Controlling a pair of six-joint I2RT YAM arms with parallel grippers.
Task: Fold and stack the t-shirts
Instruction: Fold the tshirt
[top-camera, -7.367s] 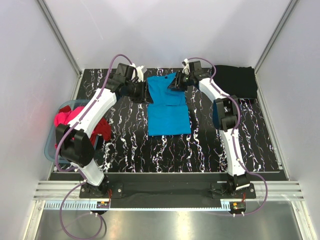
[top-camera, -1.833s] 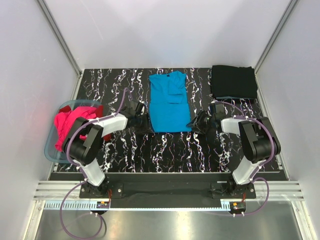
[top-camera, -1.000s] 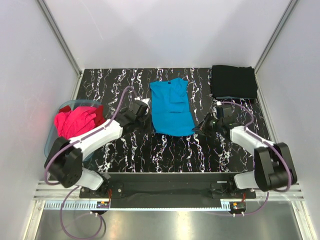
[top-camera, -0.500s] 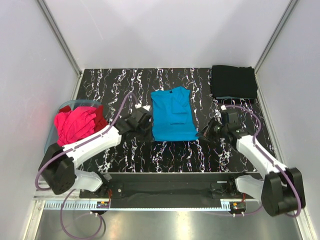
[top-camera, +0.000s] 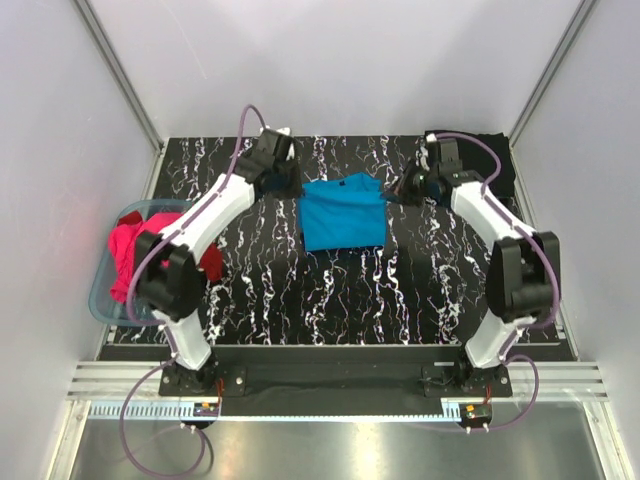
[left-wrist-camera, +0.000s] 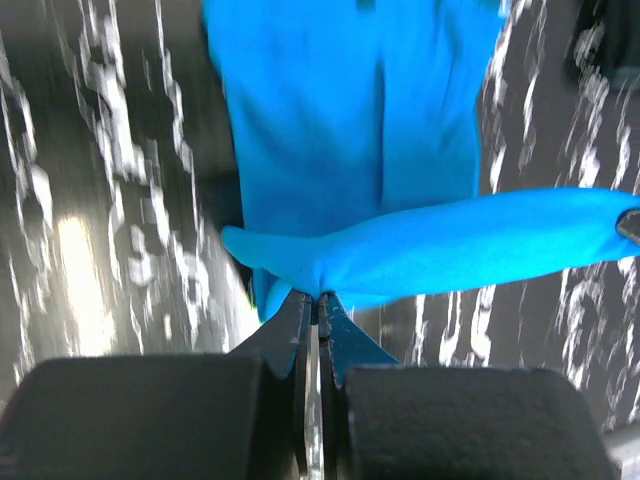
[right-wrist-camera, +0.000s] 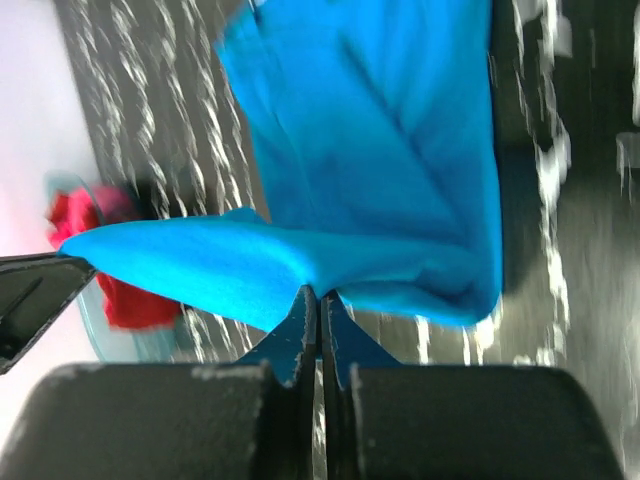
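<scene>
Top external view puts our turquoise t-shirt on the far middle of the table, partly doubled over. Our left fingers pinch one hem corner and our right fingers the other, both clamped on cloth. The lifted edge runs taut and level, which we judge lets it land square.

The turquoise t-shirt is soft matt cloth, lightly wrinkled. The table top looks smooth and glossy, black with white veins like marble. The tub is translucent pale-blue plastic. The rail at the front is dull grey metal.
</scene>
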